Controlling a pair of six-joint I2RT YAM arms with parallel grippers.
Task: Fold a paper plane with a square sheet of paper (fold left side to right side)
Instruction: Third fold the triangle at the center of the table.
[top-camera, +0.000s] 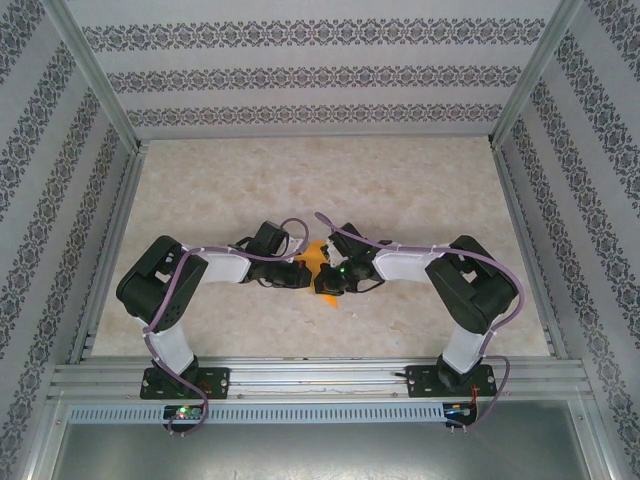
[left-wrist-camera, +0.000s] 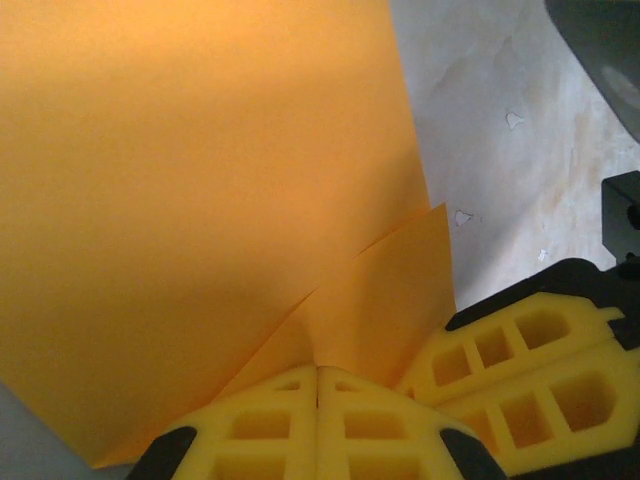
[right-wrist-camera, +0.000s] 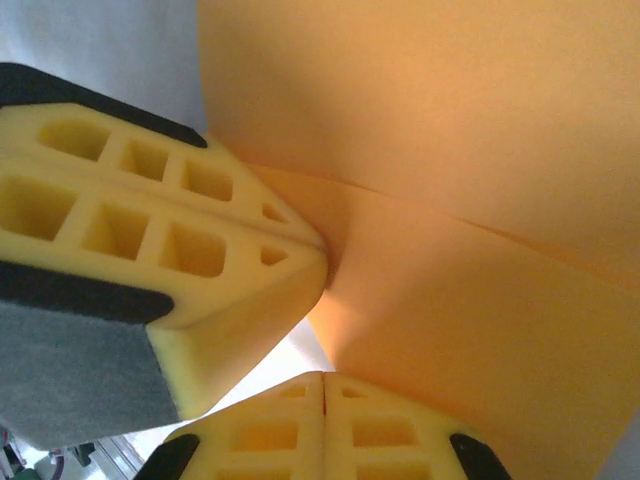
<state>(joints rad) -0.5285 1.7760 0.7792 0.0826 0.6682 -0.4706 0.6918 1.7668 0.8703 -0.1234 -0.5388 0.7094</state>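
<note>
Between the tips of the left gripper (left-wrist-camera: 318, 390), orange paper (left-wrist-camera: 200, 180) nipped tight, right gripper (right-wrist-camera: 325, 395) clamped on it alongside.

Showing black joints and white shells on the left arm (top-camera: 215, 268) and right arm (top-camera: 405, 265). Trailing lilac cables (top-camera: 152, 322) from the black base plates (top-camera: 185, 381). Ending in yellow lattice fingers (left-wrist-camera: 270, 425).

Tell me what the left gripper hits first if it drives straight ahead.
The orange paper, pinched in the left gripper; it would shove the sheet forward. The right gripper's fingers seem just off that line.
</note>
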